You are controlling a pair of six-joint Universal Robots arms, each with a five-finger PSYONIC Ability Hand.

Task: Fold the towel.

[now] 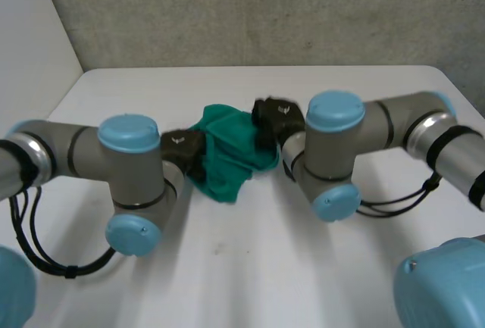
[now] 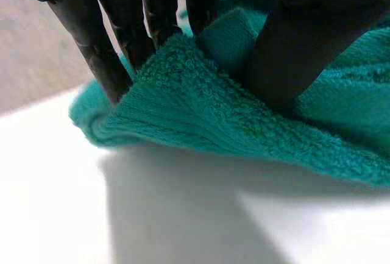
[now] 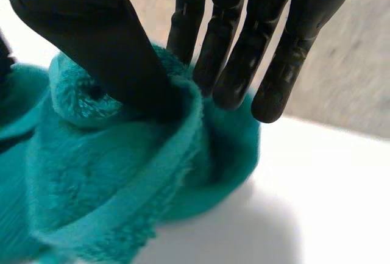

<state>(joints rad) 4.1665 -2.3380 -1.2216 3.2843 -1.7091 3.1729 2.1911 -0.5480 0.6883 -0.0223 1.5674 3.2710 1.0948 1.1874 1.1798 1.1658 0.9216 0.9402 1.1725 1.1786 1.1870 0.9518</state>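
Teal terry towel [image 1: 231, 154] found bunched at middle of white table [image 1: 250, 282], held between 2 hands. Left hand [image 1: 184, 148]: towel edge pinched between thumb and fingers. Right hand [image 1: 276, 116]: opposite fold pinched likewise. Cloth judged light, limp, grippy. Hold best taken at corners once spread.

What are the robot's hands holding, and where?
Both pinch the green towel between thumb and fingers: the left hand at one bunched side, the right hand at the opposite side.

Nothing legible; tiny white marks on left hand [image 1: 182, 146] and right hand [image 1: 276, 114] cannot be read
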